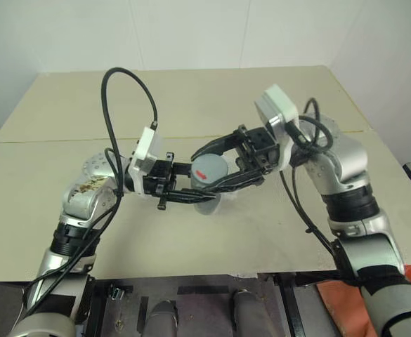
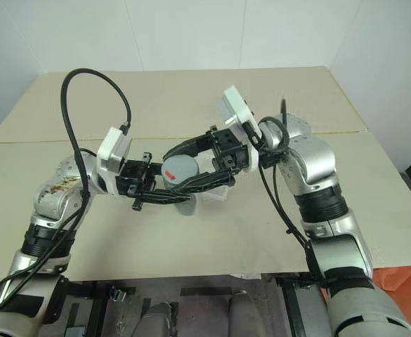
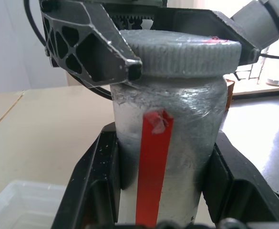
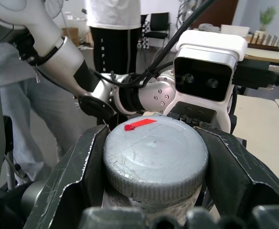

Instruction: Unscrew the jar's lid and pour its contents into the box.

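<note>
Above the beige table point(image 1: 43, 196), the left gripper point(image 1: 191, 188) is clamped on the silvery jar with a red stripe point(image 3: 165, 143) while the right gripper point(image 1: 223, 165) is opening its fingers around the round grey ribbed lid point(image 4: 154, 157), letting go of it over the clear plastic box point(image 3: 20, 205).

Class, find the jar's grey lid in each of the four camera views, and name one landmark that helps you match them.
Left eye view: lid at centre, between both grippers.
Right eye view: lid left of centre.
Left wrist view: lid near the top, capping the jar.
Right wrist view: lid at lower centre.
Shared landmark: the red tape mark on the lid's top.
</note>
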Motion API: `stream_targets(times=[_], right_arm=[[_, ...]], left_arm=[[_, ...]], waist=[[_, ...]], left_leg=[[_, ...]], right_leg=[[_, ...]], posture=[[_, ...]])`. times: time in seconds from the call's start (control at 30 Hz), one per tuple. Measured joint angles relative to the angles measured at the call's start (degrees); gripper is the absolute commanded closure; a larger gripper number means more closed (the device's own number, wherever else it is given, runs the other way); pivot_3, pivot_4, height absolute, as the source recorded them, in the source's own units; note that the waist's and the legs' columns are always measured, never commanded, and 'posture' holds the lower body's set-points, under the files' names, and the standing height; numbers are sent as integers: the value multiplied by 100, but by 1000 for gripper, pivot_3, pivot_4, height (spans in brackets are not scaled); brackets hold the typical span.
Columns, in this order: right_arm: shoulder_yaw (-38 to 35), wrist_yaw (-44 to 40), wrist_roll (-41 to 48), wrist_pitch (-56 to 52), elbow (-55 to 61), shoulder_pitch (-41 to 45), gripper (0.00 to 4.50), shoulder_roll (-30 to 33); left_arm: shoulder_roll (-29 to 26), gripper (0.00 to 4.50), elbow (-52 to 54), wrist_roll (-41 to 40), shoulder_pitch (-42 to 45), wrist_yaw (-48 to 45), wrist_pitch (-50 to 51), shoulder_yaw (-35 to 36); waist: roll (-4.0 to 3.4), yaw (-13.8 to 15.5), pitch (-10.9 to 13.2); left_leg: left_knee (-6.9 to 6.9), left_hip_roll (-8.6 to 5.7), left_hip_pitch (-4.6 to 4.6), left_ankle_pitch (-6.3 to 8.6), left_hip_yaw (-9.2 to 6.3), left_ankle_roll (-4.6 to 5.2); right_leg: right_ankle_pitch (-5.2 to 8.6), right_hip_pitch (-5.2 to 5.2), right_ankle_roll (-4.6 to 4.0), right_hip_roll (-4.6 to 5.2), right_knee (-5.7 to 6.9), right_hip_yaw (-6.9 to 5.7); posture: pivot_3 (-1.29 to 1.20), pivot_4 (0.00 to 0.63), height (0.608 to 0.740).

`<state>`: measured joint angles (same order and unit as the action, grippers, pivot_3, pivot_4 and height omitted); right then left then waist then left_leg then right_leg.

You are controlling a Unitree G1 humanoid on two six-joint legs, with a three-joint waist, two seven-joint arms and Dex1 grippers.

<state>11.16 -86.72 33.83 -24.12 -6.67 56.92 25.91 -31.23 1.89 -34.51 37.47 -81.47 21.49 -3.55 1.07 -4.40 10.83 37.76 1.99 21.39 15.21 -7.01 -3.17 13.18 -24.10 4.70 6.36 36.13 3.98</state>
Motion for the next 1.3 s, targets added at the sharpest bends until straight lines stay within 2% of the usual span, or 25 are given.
stream_targets(times=[0.03, 0.1, 0.13, 0.3, 0.5, 0.6, 0.73, 1.0, 1.3], right_arm=[[1, 19, -64, 61, -3, 5, 817, -30], [46, 121, -202, 102, 4, 3, 139, -108], [51, 196, -228, 102, 19, -14, 31, -116], [-424, 999, -200, -14, 809, -632, 31, 170], [-1250, 2219, 100, -710, 2315, -1705, 31, 719], [-1407, 2884, 215, -1110, 2861, -1858, 31, 757], [-1334, 3775, 264, -1608, 3316, -1757, 31, 581], [-680, 4720, 127, -2037, 3396, -1191, 31, 40], [-236, 4845, -227, -2028, 2723, -966, 31, -181]], left_arm=[[12, 2622, 0, -10, -15, 11, 10, 4], [64, 2622, 15, -28, -40, 72, 13, -1], [70, 2622, 39, -39, -51, 97, 13, -1], [17, 2622, 89, -96, -219, 332, 58, 171], [-87, 2622, 27, -115, -379, 646, 40, 449], [13, 2622, -173, 2, -362, 831, -39, 471], [181, 2622, -484, 164, -232, 879, -186, 408], [404, 2622, -670, 292, 41, 780, -312, 230], [363, 2622, -676, 293, 40, 746, -389, 236]], waist=[[0, 6, 0], [0, 21, 0], [0, 24, 0], [0, 54, 0], [0, 56, 0], [0, 35, 0], [0, 44, 0], [0, 28, 0], [0, 38, 0]], left_leg=[[0, 0, 0, 0, 0, 0], [0, 0, 1, -3, -1, -5], [0, 0, 1, -3, -2, -6], [1, -1, 8, -3, -4, -6], [0, -2, 6, -2, -4, -3], [0, -2, 0, -2, -1, -3], [0, -2, 3, -2, -2, -3], [-1, -1, 2, -2, -4, -3], [0, -2, 5, -2, -5, -3]], right_leg=[[0, 0, 0, 0, 1, 0], [0, -1, 0, 0, 2, -1], [0, -1, 0, 0, 1, 0], [0, -3, 0, 1, 1, -2], [0, -3, 0, 1, 2, -1], [-1, -1, -1, 0, 6, 2], [-1, -1, -1, 1, 3, 2], [-1, -3, -2, -1, 4, 1], [-1, -3, -2, 0, 2, 1]], posture=[[0, 150, 740], [0, 150, 740], [0, 150, 740], [0, 150, 740], [0, 150, 740], [0, 150, 740], [0, 150, 740], [0, 150, 740], [0, 150, 740]])
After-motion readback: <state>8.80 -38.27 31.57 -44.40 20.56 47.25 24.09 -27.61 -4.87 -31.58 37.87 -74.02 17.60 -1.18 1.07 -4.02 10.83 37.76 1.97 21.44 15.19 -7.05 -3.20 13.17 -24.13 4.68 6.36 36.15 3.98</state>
